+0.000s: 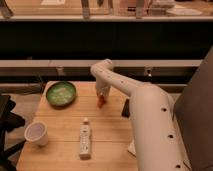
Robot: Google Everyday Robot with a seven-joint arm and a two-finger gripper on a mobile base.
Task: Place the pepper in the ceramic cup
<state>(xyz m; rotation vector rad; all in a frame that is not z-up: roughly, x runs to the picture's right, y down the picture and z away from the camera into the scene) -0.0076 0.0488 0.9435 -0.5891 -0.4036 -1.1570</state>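
Note:
The pepper (101, 101) is a small red-orange piece hanging just under my gripper (102, 97), above the middle of the wooden table (60, 127) toward its far side. The gripper points down at the end of my white arm (145, 105). The ceramic cup (37, 134) is a plain white tapered cup standing upright near the table's front left corner, well left of and nearer than the gripper.
A green bowl (61, 93) sits at the table's back left. A white bottle (85, 139) lies on its side in the front middle. A black slab (126, 108) is partly hidden behind my arm at the right. A dark chair (6, 117) stands left of the table.

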